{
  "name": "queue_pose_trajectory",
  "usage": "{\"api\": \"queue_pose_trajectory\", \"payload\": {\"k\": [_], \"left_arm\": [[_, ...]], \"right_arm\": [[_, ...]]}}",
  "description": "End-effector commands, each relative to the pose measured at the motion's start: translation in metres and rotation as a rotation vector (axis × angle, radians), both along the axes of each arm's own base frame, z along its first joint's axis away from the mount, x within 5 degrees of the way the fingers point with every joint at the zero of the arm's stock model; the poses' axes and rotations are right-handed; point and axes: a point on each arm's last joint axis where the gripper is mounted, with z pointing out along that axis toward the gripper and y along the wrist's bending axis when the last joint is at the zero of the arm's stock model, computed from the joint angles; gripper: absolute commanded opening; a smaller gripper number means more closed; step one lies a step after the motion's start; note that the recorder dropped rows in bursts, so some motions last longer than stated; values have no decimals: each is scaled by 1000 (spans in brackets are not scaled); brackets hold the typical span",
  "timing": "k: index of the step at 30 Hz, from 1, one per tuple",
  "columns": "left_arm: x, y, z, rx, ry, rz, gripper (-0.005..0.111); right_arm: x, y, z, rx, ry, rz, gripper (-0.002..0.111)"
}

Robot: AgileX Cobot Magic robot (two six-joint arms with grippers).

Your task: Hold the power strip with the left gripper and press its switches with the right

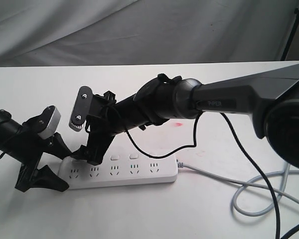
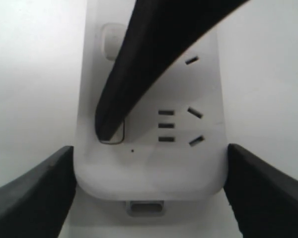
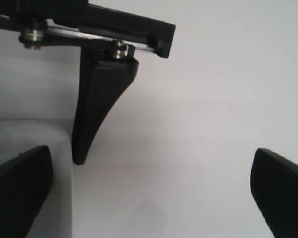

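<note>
The power strip [image 1: 139, 174] is lying flat at 6 o'clock on the table [image 1: 229, 79], its grey cord [image 1: 249, 199] trailing toward 3 o'clock. The left gripper [image 2: 149, 193] is clasping the strip's 9 o'clock end across its narrow sides. Just beyond, the right gripper [image 3: 151, 163] is hanging with jaws spread wide, one finger [image 2: 139, 64] seemingly touching the end one of the switches [image 1: 114, 158]. The strip looks like stiff, light, slick plastic that is probably going to skate when pushed, so this side clamp suits it.
</note>
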Motion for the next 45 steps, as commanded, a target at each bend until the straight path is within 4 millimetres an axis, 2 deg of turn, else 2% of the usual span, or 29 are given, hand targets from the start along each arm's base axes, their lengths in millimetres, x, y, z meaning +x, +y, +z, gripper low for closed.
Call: {"api": "queue_pose_trajectory", "payload": {"k": [1,6,22,33,36,38,42,45], "left_arm": [[0,0,-2,15,-1,-7,3],[0,0,-2,15,-1,-7,3],[0,0,-2,15,-1,-7,3],[0,0,-2,15,-1,-7,3],[0,0,-2,15,-1,-7,3],[0,0,-2,15,-1,-7,3],[0,0,-2,15,-1,-7,3],[0,0,-2,15,-1,-7,3]], "right_arm": [[-5,4,-18,-75,-1,63,105],[-8,10,-21,-108,-21,64,105],[-4,4,-24,-206,-69,46,105],[-10,3,-28,-252,-15,109,105],[-13,3,-43,-281,3,136,105],[-12,2,-45,-288,0,136,105],[-11,3,-40,-269,-2,111,105],[-10,5,-17,-197,-9,65,105]]}}
